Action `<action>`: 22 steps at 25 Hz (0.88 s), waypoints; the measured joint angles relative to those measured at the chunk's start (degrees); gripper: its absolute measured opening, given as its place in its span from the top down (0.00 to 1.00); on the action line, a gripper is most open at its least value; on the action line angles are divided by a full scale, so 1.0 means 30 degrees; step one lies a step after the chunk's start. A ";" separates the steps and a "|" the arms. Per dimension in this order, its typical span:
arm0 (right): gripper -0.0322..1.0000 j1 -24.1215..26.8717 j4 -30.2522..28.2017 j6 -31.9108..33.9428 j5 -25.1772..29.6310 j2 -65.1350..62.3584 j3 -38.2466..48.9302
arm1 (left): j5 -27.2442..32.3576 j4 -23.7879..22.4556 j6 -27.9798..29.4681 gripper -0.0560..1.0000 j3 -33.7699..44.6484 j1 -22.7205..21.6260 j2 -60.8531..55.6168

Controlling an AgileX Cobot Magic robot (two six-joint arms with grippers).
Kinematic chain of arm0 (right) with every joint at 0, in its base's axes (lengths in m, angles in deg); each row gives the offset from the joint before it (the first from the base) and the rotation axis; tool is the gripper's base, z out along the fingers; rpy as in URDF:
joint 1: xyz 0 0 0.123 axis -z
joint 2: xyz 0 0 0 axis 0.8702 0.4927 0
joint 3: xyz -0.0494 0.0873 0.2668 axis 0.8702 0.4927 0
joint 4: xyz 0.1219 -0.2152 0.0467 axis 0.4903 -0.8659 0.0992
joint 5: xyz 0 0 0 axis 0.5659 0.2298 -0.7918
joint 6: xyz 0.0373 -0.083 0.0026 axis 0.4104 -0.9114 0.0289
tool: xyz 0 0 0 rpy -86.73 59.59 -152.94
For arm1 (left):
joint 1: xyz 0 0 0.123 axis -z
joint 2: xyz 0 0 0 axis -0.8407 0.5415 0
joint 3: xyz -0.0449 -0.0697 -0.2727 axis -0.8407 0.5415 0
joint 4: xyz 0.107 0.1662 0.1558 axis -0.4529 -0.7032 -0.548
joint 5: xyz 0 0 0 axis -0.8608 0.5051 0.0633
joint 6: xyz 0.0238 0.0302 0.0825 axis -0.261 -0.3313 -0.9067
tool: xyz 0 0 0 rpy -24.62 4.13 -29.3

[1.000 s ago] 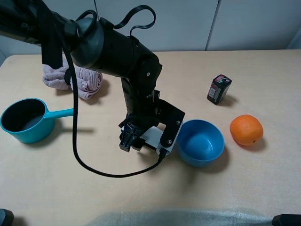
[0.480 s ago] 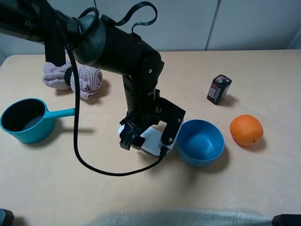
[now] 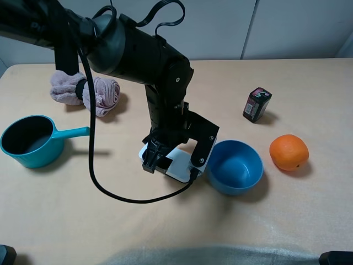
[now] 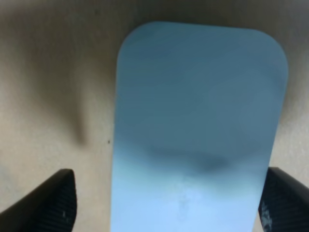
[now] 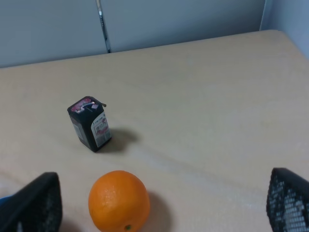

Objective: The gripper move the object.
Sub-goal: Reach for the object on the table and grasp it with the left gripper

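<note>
Though arm [image 3: 165,94] hides most of case [image 3: 180,165] | left gripper [image 4: 166,202] spread astride it

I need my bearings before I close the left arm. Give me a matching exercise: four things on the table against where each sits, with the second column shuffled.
Things:
1. white case
2. orange
3. pink cloth
4. dark box

Places, by the high view:
A. right of the blue bowl
B. between the open fingers of the left gripper
C. far left, behind the teal scoop
D. right half, farther back than the orange

Pairs: 1-B, 2-A, 3-C, 4-D
</note>
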 joint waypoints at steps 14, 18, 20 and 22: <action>0.32 0.0000 0.0000 0.0000 0.0000 0.0000 0.0000 | -0.0240 0.0139 0.0000 0.22 0.0000 0.0000 0.0505; 0.32 0.0000 0.0000 0.0000 0.0000 0.0000 0.0000 | -0.0342 0.0139 0.0000 0.22 0.0000 0.0000 0.0818; 0.32 0.0000 0.0000 0.0000 0.0000 0.0000 0.0000 | -0.0349 0.0139 0.0000 0.22 0.0000 0.0000 0.0887; 0.32 0.0000 0.0000 0.0000 0.0000 0.0000 0.0000 | -0.0349 0.0139 0.0000 0.22 0.0000 0.0000 0.0887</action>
